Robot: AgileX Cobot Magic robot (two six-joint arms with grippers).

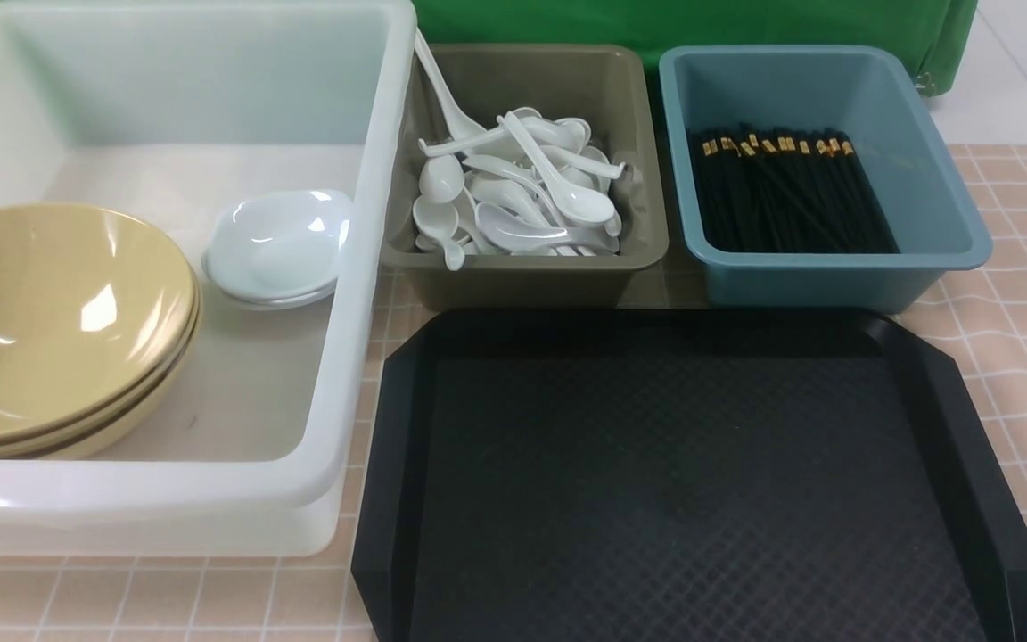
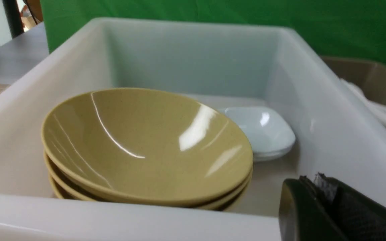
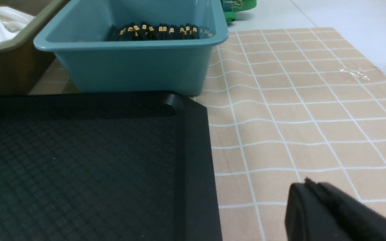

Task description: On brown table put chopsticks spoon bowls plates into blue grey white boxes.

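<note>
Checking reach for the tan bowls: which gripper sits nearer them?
Left. The left gripper sits at the white tub's near rim beside the bowls; the right gripper is to the right of the black tray.

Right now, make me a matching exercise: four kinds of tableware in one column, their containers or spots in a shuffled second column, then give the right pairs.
Column one:
1. chopsticks
2. soup spoons
3. mustard-tan bowls
4. small white dishes

Column two:
A. olive-grey box
B. white box, stacked at its left side
C. teal-blue box
D. white box, stacked by its right wall

Pairs: 1-C, 2-A, 3-B, 4-D
</note>
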